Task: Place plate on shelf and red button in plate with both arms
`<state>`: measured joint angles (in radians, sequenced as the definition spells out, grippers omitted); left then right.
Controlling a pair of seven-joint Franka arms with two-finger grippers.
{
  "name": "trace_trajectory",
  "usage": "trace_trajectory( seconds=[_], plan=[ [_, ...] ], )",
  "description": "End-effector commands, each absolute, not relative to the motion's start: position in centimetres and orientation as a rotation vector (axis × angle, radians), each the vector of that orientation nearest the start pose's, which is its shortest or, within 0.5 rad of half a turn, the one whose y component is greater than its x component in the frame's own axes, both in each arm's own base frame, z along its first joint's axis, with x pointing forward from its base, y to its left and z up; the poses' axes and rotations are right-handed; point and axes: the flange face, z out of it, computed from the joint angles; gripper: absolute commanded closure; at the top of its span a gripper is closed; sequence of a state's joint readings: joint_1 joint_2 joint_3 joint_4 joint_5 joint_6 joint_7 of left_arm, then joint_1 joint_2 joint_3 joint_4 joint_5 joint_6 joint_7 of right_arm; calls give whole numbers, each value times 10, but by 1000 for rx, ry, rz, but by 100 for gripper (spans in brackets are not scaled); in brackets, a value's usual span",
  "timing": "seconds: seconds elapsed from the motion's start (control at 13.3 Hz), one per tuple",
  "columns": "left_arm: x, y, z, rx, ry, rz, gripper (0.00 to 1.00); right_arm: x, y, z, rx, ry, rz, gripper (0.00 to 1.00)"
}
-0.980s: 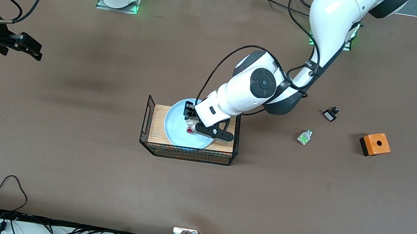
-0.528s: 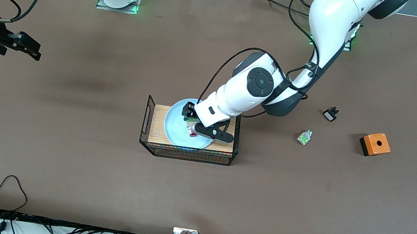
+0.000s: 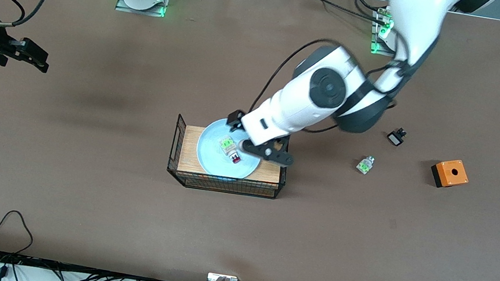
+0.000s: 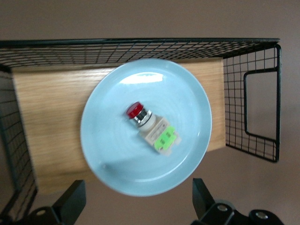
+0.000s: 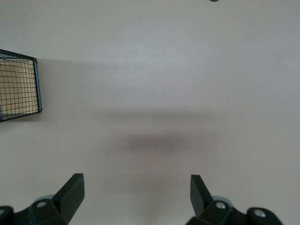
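Observation:
The pale blue plate [image 3: 218,155] lies on the wooden board inside the black wire basket [image 3: 177,149] at the table's middle. The red button [image 3: 231,150], white body, green patch and dark red cap, lies loose on the plate; it also shows in the left wrist view [image 4: 152,126] on the plate [image 4: 108,154]. My left gripper [image 3: 260,139] is open and empty, raised over the plate's edge toward the left arm's end. My right gripper [image 3: 19,57] is open and empty, waiting over bare table at the right arm's end.
A white-and-green part with no red cap [image 3: 365,164], a small black part [image 3: 396,137] and an orange box with a round hole [image 3: 449,173] lie toward the left arm's end. The basket's corner shows in the right wrist view [image 5: 18,86]. Cables run along the near edge.
My left gripper has let go of the red button, which now lies on the plate, and has risen and drawn back toward the left arm's end. The right arm has barely moved.

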<state>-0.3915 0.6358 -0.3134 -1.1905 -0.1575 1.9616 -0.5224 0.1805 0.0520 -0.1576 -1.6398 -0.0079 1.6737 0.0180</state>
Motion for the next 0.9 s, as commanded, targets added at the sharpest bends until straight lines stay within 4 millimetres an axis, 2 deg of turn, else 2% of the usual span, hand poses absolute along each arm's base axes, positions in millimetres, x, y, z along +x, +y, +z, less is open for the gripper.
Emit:
trace_trajectory(
  seconds=[0.0, 0.08, 0.15, 0.3, 0.45, 0.53, 0.6, 0.83],
  plan=[
    [598, -384, 489, -3398, 59, 207, 0, 574, 12, 581, -3156, -38, 11, 0],
    [599, -358, 499, -3344, 37, 254, 0, 572, 11, 582, -3157, -38, 21, 0],
    [596, -342, 506, -3280, 46, 280, 0, 571, 12, 583, -3162, -43, 38, 0],
    [602, -298, 514, -3171, 80, 296, 0, 568, 13, 586, -3161, -47, 67, 0],
    [599, -250, 551, -3157, 277, 259, 0, 568, 12, 589, -3155, -52, 57, 0],
    [600, -223, 554, -3139, 317, 259, 0, 569, 13, 591, -3154, -49, 52, 0],
    [591, -187, 558, -3124, 272, 248, 0, 569, 11, 591, -3154, -44, 57, 0],
    [570, -107, 567, -3114, 178, 184, 0, 568, 13, 591, -3154, -42, 59, 0]
  ],
)
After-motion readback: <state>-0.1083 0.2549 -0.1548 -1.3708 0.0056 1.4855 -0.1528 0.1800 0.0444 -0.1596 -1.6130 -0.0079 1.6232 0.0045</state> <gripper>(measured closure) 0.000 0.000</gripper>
